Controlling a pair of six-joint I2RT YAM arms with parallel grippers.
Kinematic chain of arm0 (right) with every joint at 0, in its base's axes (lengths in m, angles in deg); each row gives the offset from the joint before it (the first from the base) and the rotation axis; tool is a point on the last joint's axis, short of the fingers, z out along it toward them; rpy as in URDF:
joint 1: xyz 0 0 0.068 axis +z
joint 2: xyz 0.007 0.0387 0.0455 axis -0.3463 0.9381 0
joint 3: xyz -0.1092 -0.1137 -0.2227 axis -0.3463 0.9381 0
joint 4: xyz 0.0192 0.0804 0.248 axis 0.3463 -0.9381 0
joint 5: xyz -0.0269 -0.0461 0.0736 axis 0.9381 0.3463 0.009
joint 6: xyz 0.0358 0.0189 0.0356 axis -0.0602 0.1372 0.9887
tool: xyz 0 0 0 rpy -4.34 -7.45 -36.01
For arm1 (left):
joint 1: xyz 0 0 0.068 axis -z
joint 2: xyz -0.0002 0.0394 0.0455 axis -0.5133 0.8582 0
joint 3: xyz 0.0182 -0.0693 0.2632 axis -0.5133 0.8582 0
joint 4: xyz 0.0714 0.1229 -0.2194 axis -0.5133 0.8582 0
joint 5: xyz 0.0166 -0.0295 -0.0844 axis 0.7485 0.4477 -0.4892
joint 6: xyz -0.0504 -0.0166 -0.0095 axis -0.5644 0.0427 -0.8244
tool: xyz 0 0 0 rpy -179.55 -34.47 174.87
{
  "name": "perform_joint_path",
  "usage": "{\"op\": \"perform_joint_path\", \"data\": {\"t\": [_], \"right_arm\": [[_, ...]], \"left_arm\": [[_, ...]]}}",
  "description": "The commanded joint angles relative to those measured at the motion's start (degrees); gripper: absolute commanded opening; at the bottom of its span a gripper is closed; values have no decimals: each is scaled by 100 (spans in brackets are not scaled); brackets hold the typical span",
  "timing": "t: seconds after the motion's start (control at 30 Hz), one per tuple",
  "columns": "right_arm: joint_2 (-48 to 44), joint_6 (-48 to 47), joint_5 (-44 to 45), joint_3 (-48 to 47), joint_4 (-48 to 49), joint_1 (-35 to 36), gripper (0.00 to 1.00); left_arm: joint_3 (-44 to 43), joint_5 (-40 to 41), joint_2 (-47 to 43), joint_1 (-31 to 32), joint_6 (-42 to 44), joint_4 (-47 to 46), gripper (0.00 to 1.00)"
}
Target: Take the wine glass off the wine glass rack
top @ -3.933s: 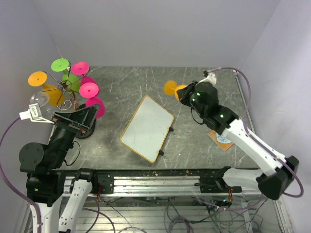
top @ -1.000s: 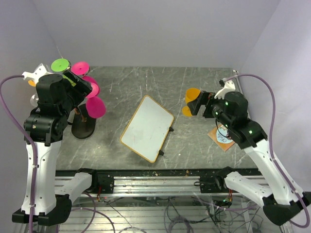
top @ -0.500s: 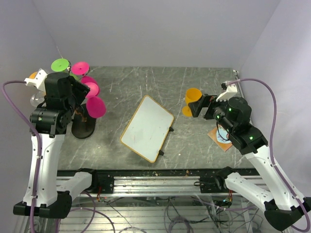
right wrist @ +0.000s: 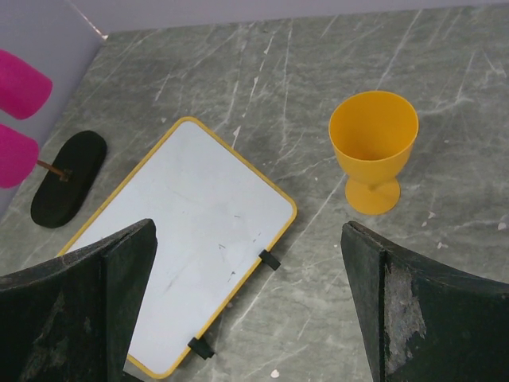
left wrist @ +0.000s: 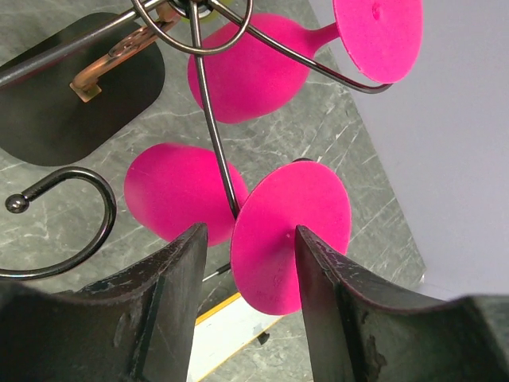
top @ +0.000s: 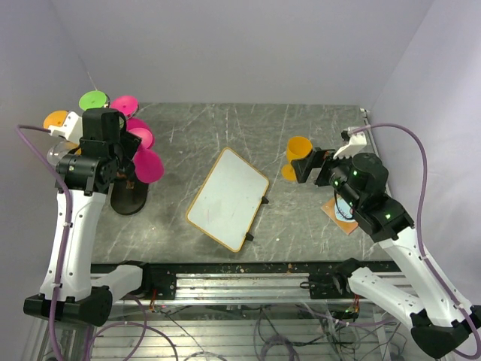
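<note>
The wine glass rack is a wire tree with a thin stem (left wrist: 211, 135) on a black oval base (left wrist: 75, 95) (top: 129, 197) at the table's left. Several pink wine glasses, a green one (top: 94, 99) and an orange one (top: 56, 119) hang on it. My left gripper (left wrist: 250, 239) (top: 132, 153) is open, its fingers standing either side of one pink glass's round foot (left wrist: 290, 235), with a gap on the left side. That glass's bowl (left wrist: 175, 191) hangs behind the wire. My right gripper (right wrist: 248, 263) is wide open and empty, near an upright orange wine glass (right wrist: 374, 151) (top: 298, 154) on the table.
A white board with a yellow rim (top: 228, 198) (right wrist: 183, 239) lies in the middle of the table. A small orange card (top: 344, 214) lies under the right arm. A scrolled rack arm with a ball tip (left wrist: 60, 219) curls close to my left finger. Walls close in on the left and right.
My left gripper has moved in on the rack and its jaws have narrowed around the pink foot. The right arm has drawn back slightly from the standing orange glass.
</note>
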Motion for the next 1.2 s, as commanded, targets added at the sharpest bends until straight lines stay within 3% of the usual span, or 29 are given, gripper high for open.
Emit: {"op": "perform_joint_path", "data": {"t": [0.0,0.27,1.17], "right_arm": [[-70,-90,164,136,108,77,100],[-65,-128,362,53,46,155,100],[-29,-117,313,42,-10,166,100]], "left_arm": [[53,185,-34,16,-196,80,57],[2,248,-85,14,-312,205,53],[-119,117,-208,13,-354,151,27]]}}
